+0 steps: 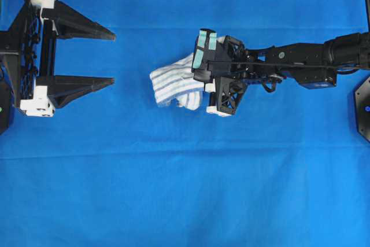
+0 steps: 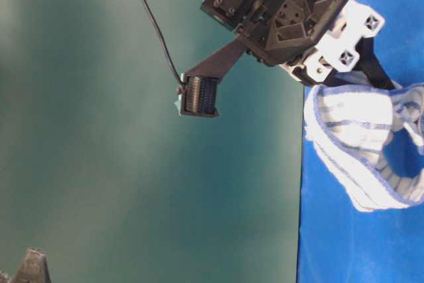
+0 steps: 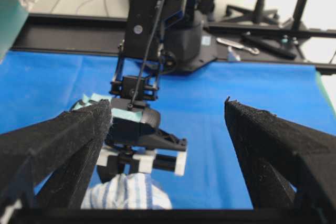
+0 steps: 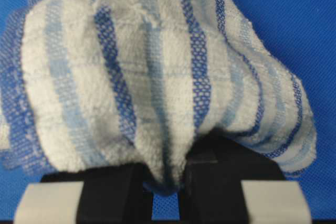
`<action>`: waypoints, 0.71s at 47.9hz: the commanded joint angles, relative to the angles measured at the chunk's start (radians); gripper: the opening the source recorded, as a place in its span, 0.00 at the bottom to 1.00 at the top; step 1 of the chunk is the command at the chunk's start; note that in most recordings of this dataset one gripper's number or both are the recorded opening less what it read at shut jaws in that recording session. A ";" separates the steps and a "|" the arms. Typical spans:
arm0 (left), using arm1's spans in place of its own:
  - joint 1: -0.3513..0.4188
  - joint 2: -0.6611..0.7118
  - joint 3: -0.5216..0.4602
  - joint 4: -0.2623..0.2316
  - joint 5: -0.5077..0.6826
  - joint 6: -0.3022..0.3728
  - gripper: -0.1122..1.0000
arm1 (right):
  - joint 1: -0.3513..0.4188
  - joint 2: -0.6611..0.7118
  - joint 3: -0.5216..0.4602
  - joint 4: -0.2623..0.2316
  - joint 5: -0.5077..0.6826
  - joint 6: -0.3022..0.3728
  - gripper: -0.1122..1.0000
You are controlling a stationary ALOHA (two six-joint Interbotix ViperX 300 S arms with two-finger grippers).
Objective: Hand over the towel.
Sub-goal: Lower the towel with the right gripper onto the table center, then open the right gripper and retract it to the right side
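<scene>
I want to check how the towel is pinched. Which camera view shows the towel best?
The right wrist view: the towel fills it, its fold pinched between the right gripper's fingers. The overhead view shows it whole but small, the table-level view part of it hanging, the left wrist view only a corner.

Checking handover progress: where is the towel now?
Overhead, the towel sits mid-frame, pinched by the right gripper, apart from the open left gripper on the left.

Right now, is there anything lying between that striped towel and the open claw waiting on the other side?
Nothing visible. The towel, pinched in the right tool, faces the open left tool across bare blue sheet.
</scene>
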 commanded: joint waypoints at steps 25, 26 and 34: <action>0.002 0.000 -0.014 0.002 -0.005 -0.002 0.94 | 0.002 -0.071 -0.011 0.000 0.055 0.021 0.59; 0.002 0.000 -0.012 0.002 -0.005 -0.002 0.94 | 0.002 -0.083 -0.008 0.000 0.060 0.021 0.64; 0.002 0.000 -0.012 0.002 -0.005 -0.002 0.94 | 0.002 -0.224 0.023 -0.006 0.071 0.021 0.72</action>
